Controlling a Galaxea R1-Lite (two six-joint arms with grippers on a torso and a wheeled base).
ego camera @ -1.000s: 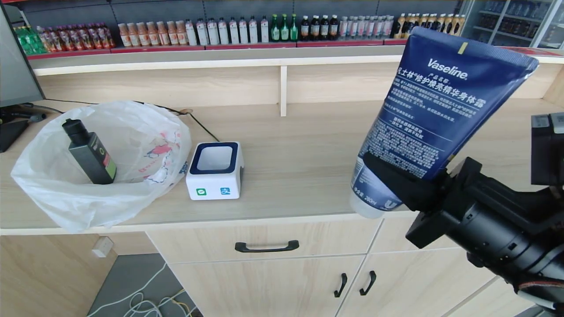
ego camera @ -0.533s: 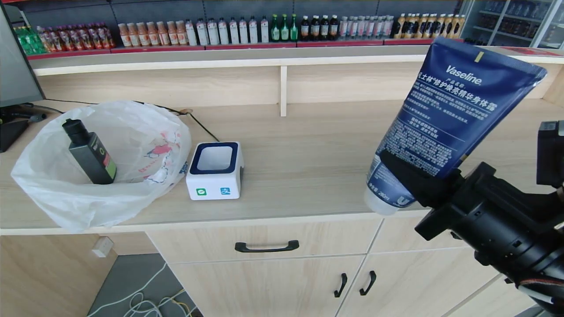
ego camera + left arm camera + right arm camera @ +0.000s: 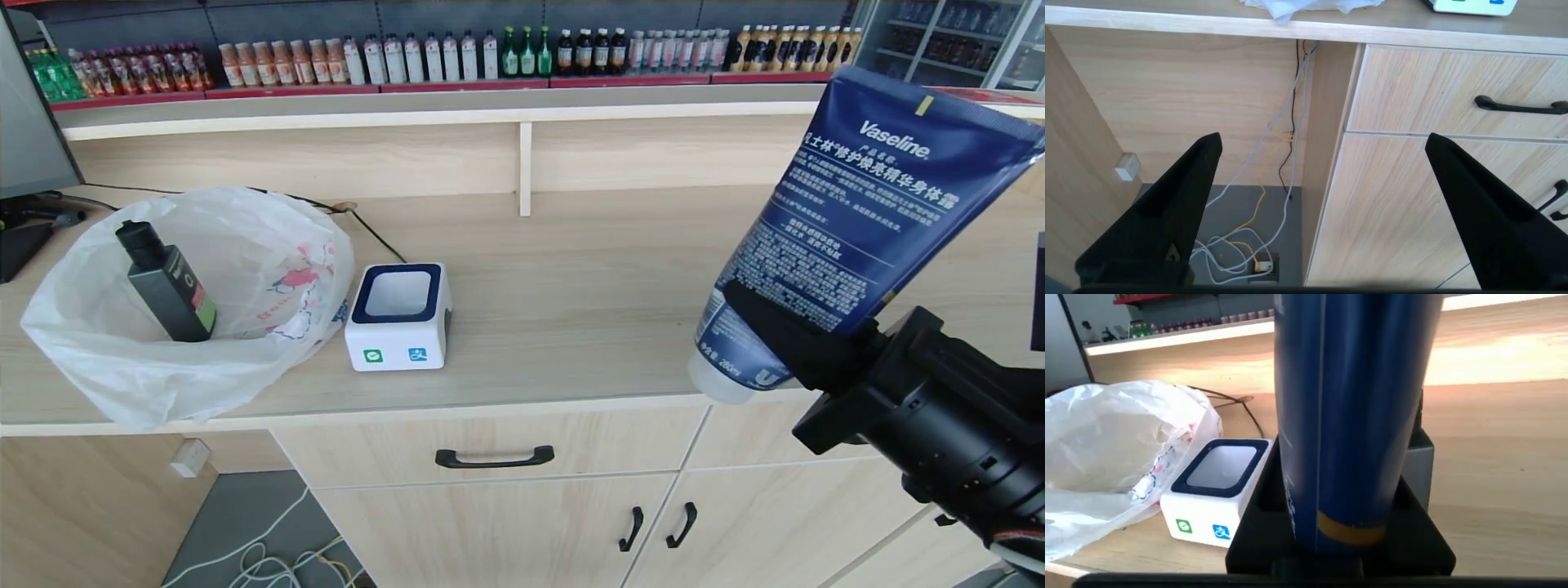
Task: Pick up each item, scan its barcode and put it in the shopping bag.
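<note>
The right gripper (image 3: 796,343) is closed on the dark blue plastic tube with a white cap (image 3: 849,220), near its cap end, and holds it tilted in the air over the front edge of the light wooden counter (image 3: 571,310), well apart from the white box scanner with a dark blue frame (image 3: 398,314). This scanner stands just beside the white thin plastic shopping bag (image 3: 106,367), which contains a dark bottle with a black cap (image 3: 167,286). The left gripper (image 3: 1321,143) is open, low before the wooden cabinet (image 3: 1413,98)

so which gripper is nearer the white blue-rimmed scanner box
Right, probably: the right gripper, shut on the dark blue tube, is at the wooden counter's edge, right of the white scanner box. The left gripper hangs open lower, before the wooden cabinet.
</note>
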